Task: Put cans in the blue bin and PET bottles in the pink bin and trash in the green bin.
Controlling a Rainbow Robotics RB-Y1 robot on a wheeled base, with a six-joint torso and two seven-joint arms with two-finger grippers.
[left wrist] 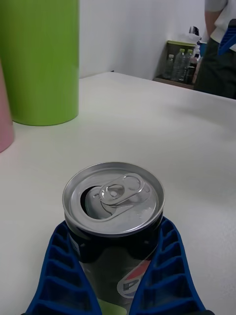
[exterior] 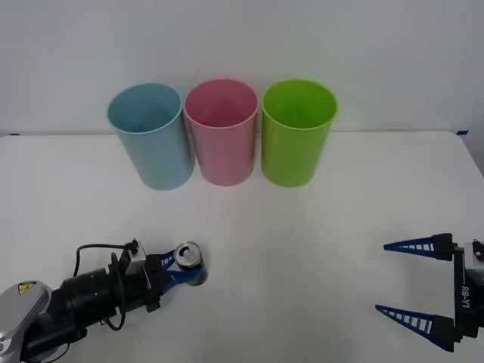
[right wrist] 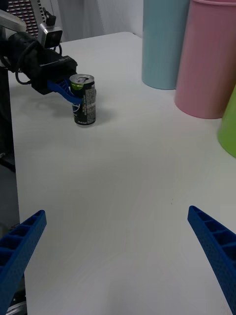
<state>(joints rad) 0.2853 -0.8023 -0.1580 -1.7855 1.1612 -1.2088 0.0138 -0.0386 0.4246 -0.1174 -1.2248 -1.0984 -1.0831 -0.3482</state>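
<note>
My left gripper clamped on upright can at near-left of white table, right gripper spread wide near-right, blue bin, pink bin, green bin rowed against far white wall.

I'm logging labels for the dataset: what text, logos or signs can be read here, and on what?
"RB-Y1": on the right gripper, open near the table's right edge.
Can, held in the left gripper: round red-white-blue logo and small print, all unreadable.
Left arm: yellow warning triangle, no legible words.
</note>
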